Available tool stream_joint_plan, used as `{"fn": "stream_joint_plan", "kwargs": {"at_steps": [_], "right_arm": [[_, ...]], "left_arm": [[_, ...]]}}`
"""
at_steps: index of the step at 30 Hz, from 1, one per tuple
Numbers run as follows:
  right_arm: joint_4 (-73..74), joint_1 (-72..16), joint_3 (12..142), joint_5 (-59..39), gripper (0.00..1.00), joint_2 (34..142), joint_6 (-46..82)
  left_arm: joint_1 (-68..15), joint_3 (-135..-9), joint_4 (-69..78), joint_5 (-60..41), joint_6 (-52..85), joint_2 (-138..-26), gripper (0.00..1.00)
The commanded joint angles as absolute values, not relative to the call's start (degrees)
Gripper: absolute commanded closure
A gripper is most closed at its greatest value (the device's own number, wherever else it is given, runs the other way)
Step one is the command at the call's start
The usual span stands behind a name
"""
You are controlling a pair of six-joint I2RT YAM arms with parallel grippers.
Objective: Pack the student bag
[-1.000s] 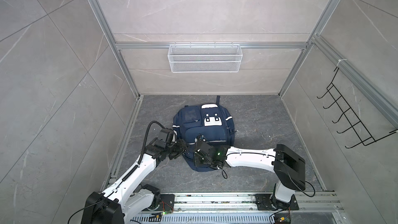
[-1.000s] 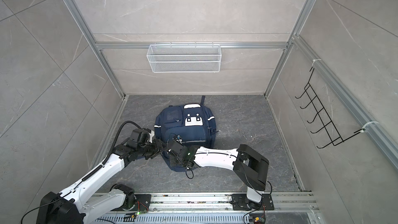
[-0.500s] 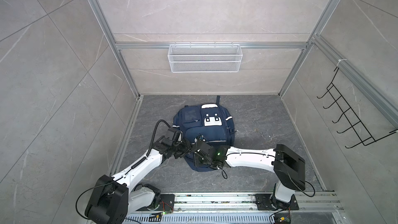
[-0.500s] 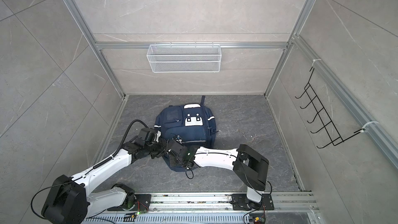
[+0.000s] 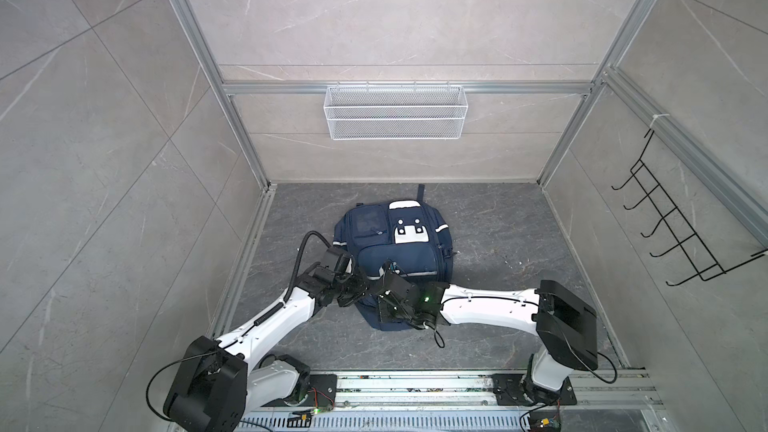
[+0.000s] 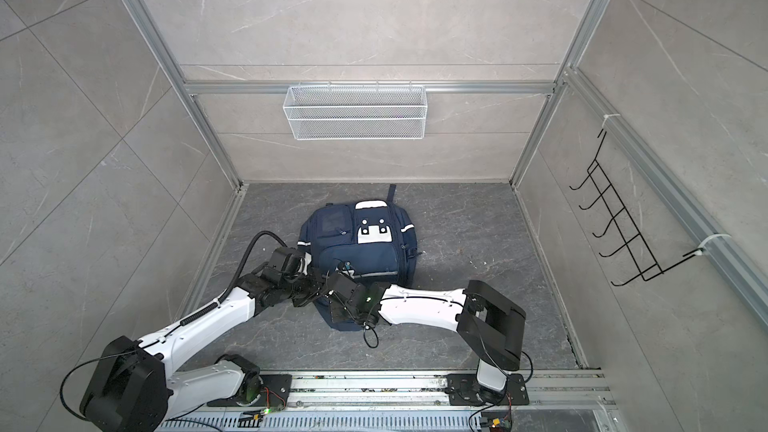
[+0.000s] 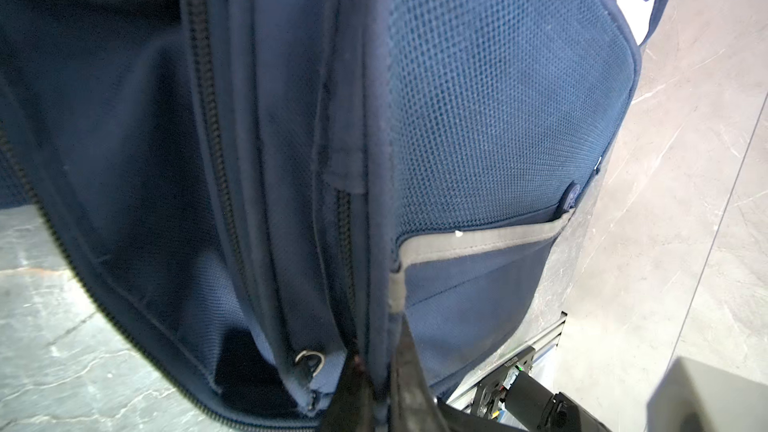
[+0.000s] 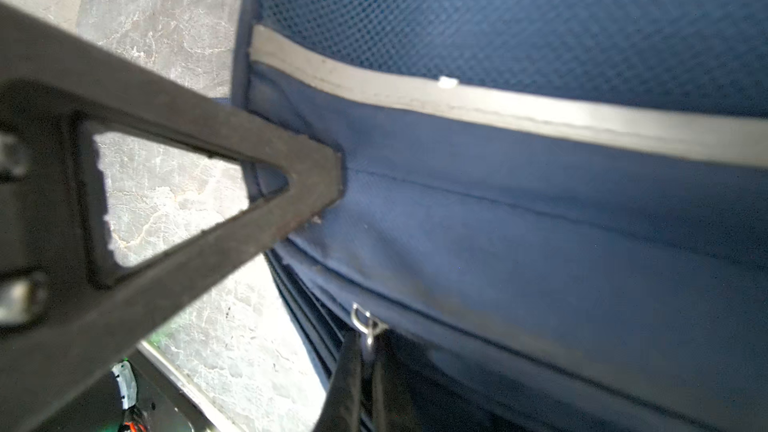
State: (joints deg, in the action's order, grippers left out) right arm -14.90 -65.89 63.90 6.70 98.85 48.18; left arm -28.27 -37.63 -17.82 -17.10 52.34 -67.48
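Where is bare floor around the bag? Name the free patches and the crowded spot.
Free: floor between student bag and right wall; a strip between bag and back wall. Crowded: the bag's near edge, where left gripper and right gripper both grip it.

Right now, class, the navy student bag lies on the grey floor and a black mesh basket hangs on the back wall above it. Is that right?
No: the mesh basket is white, not black, as both top views show. The student bag does lie on the grey floor.

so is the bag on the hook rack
No, the student bag lies on the floor; the hook rack holds nothing.
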Motion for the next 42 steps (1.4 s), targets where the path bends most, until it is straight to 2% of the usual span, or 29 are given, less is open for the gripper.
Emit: {"fn": "stream_joint_plan", "kwargs": {"at_steps": [1, 8, 16, 27, 35, 42], "right_arm": [[-17.76, -65.54, 60.58, 8.94, 1.00, 94.33, 47.81], [-20.30, -59.71, 49.96, 10.15, 1.00, 83.98, 47.98], [-23.73, -46.25, 43.82, 9.08, 1.00, 77.61, 43.51], [-19.85, -32.33, 44.82, 1.28, 1.00, 81.48, 39.48], [-17.41, -30.68, 50.07, -2.95, 1.00, 87.79, 37.61], [-19.50, -29.91, 55.22, -1.32, 1.00, 90.92, 35.36]], "left_arm": [[-28.33, -40.77, -17.97, -14.20, 49.50, -68.46, 1.00], [-27.73, -40.00, -20.71, -12.37, 47.29, -66.66, 1.00], [-27.29, -38.26, -22.89, -13.29, 44.28, -63.33, 1.00], [-27.27, -36.75, -24.62, -15.22, 41.31, -62.42, 1.00], [-27.20, -36.88, -24.09, -17.76, 39.40, -64.49, 1.00], [-27.26, -36.56, -24.06, -18.18, 38.80, -64.66, 1.00]]}}
